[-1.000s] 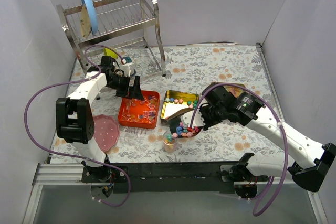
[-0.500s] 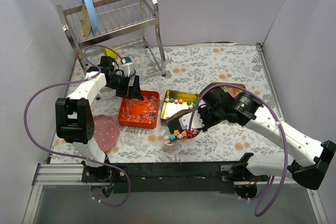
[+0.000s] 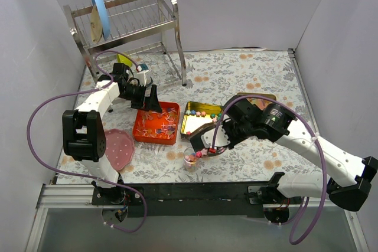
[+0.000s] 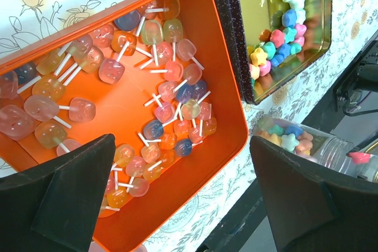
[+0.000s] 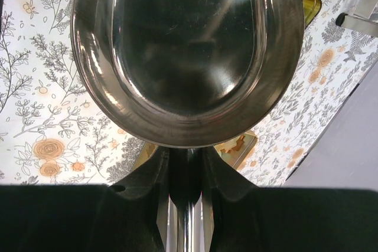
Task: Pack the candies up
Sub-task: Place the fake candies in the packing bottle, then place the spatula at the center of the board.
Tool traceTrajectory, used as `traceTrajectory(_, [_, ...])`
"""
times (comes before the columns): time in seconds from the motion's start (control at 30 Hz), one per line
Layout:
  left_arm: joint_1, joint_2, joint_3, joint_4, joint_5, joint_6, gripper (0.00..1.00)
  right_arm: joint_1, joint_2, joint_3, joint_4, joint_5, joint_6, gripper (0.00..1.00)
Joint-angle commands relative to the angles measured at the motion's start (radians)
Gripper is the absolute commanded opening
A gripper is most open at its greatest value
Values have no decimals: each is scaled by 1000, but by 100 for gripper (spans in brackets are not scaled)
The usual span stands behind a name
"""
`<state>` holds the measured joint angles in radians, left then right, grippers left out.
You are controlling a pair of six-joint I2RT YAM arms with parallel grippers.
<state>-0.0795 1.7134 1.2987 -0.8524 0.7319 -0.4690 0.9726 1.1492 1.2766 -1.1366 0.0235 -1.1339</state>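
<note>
Status: my right gripper (image 5: 186,166) clamped on steel scoop (image 3: 208,138) handle | star candies (image 3: 204,151) at scoop lip, just above glass jar (image 3: 189,162); scoop axis runs claw-to-jar | my left gripper (image 4: 183,163) spread wide over orange tray (image 4: 121,119), farther off

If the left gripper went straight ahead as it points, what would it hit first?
Most likely the candies in the orange tray, straight ahead of the left gripper; depth is uncertain.
</note>
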Motion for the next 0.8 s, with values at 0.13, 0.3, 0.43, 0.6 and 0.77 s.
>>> traceTrajectory(0.13, [7,-15,42,7,46,10,98,29,7,61,-35,67,-35,1])
traceTrajectory(0.3, [7,-15,54,10,66,6,98,29,-23,61,-48,116,-20,1])
traceTrajectory(0.43, [7,-24,73,33,72,-28,98,17,-88,47,-26,151,86,1])
traceTrajectory(0.6, [7,-40,77,68,99,-71,98,-58,-166,-17,177,245,287,1])
traceTrajectory(0.77, [-3,-54,91,102,136,-109,98,-343,-160,-83,371,184,468,1])
